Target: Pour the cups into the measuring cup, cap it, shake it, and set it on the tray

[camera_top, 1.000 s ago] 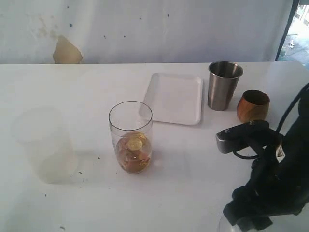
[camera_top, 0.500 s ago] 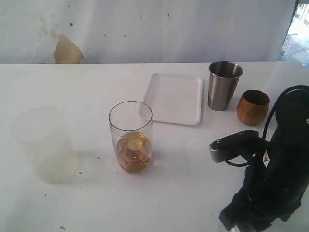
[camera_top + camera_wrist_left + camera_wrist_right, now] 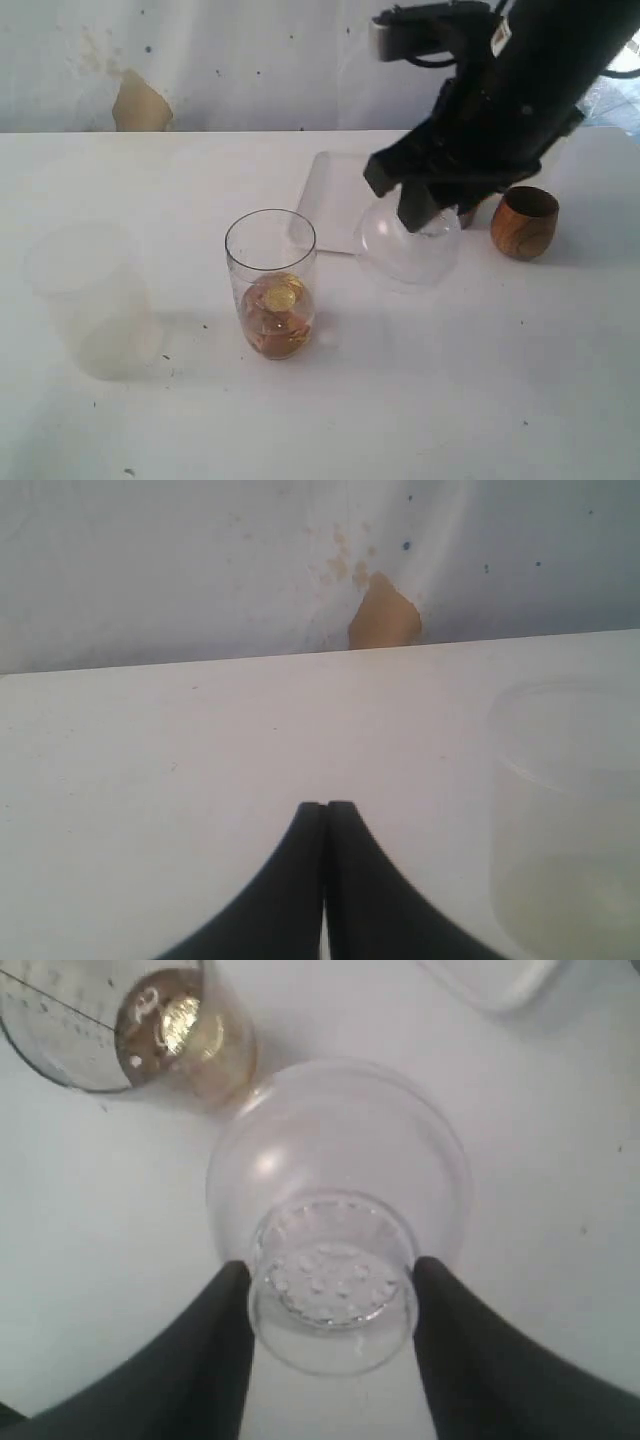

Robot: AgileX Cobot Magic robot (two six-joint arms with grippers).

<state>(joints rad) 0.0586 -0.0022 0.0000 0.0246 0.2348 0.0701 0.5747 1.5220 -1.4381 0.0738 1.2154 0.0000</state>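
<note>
Amber liquid lies low in measuring cup [image 3: 270, 285]; right gripper [image 3: 330, 1295] clamps cap [image 3: 340, 1190]; arm [image 3: 520, 90] half hides tray [image 3: 335, 195]; left gripper [image 3: 325, 815] closed.

My right arm [image 3: 520, 90]: raised, angled down; right end effector [image 3: 330, 1285] clamped around the cap [image 3: 340, 1150] neck. My left end effector [image 3: 325, 815]: fingertips pressed together.

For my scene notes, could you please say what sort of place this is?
Probably a makeshift robot test bench: a plain white table, a stained wall with a chipped patch, and a black robot arm.
</note>
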